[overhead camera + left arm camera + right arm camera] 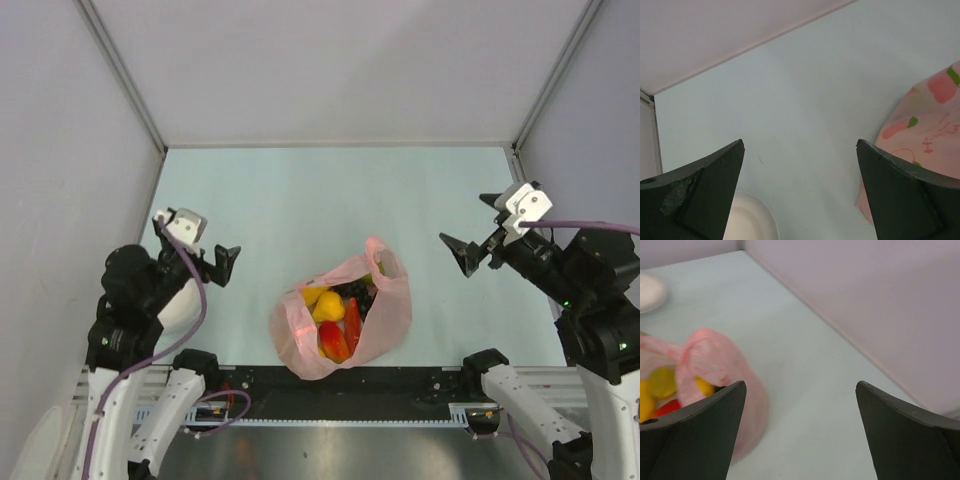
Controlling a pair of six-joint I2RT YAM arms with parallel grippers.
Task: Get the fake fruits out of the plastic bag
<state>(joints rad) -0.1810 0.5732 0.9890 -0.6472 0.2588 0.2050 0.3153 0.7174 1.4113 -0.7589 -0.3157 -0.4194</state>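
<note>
The pink plastic bag (385,310) lies near the table's front middle with its mouth open. Fake fruits show inside it: yellow ones (326,303), a red-orange one (334,341) and a dark purple bunch (356,290). My left gripper (195,243) is open and empty, left of the bag and apart from it. My right gripper (477,227) is open and empty, to the bag's right. The left wrist view (800,145) shows the bag's edge (927,125). The right wrist view (800,385) shows the bag (710,357) with yellow fruit (662,381) inside.
A white round plate (182,306) sits at the left, partly under my left arm; it also shows in the left wrist view (752,220) and the right wrist view (647,290). Grey walls enclose the table on three sides.
</note>
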